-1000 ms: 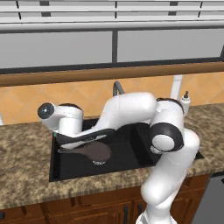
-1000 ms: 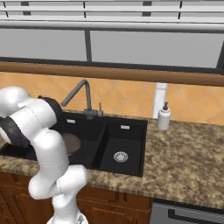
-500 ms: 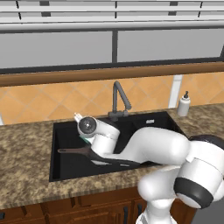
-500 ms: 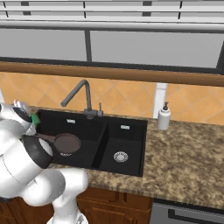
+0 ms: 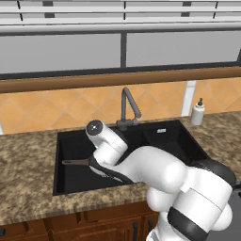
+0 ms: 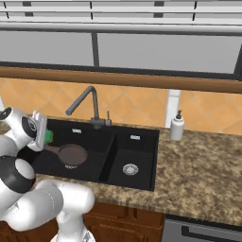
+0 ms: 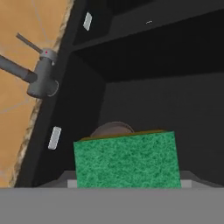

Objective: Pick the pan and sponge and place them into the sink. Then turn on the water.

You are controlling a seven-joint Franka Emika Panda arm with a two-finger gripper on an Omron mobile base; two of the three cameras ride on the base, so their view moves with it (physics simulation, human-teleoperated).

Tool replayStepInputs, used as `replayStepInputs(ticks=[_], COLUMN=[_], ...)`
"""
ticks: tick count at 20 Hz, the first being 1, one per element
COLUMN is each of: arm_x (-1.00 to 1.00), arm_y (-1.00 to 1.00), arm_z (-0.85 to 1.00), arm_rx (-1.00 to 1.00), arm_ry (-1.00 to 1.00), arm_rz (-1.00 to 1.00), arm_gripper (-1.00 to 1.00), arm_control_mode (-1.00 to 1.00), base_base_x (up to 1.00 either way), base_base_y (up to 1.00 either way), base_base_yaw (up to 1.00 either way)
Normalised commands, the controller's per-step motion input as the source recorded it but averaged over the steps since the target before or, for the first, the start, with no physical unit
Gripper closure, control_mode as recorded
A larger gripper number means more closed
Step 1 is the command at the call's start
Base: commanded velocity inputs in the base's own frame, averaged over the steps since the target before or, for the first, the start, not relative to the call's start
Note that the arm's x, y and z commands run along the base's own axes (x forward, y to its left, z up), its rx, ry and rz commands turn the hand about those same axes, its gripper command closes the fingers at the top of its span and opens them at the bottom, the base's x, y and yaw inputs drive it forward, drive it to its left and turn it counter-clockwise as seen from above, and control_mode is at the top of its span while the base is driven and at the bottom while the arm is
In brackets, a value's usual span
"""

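So the pan (image 6: 72,154) is sitting in the wide basin of the sink (image 6: 142,176), left of center in the right base view, with its long handle (image 5: 75,162) sticking out toward the left side of the basin in the left base view. The arm is curled over that same basin, hand end up near the left middle of the frame.

The sponge (image 7: 127,159) is the big green rectangle at the bottom center of the hand view (you can see a thin yellowish edge along its top), and it's sitting right where the fingers would be, so it looks clamped between them and held above the basin. In the right base view there's a bit of green (image 6: 48,136) poking out next to the hand at the far left.

Faucet (image 6: 88,105) is the dark gooseneck behind the sink, spout sloping down to the left in the right base view. A white soap bottle (image 6: 177,126) stands on the counter (image 6: 203,179) right of the sink.
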Motion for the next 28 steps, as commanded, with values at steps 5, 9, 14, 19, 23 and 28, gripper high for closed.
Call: replayStepInputs(ticks=[5,9,14,19,23,28], arm_x=[0.0,0.08,0.28,0.27,0.22,0.3], arm_y=[-0.12,0.0,0.0,0.0,0.09,0.19], arm_z=[-0.45,-0.56,-0.55,-0.42,-0.35,-0.36], arm_rx=[0.07,0.0,0.0,0.01,0.0,0.0], arm_ry=[0.13,0.0,0.04,0.03,0.01,0.0], arm_rz=[-0.45,-0.33,-0.25,-0.18,-0.17,-0.15], arm_gripper=[1.0,1.0,1.0,1.0,1.0,1.0], arm_control_mode=[-1.0,-1.0,-1.0,-1.0,-1.0,-1.0], base_base_x=[0.0,0.0,0.0,0.0,0.0,0.0], base_base_y=[0.0,0.0,0.0,0.0,0.0,0.0], base_base_yaw=[0.0,0.0,0.0,0.0,0.0,0.0])
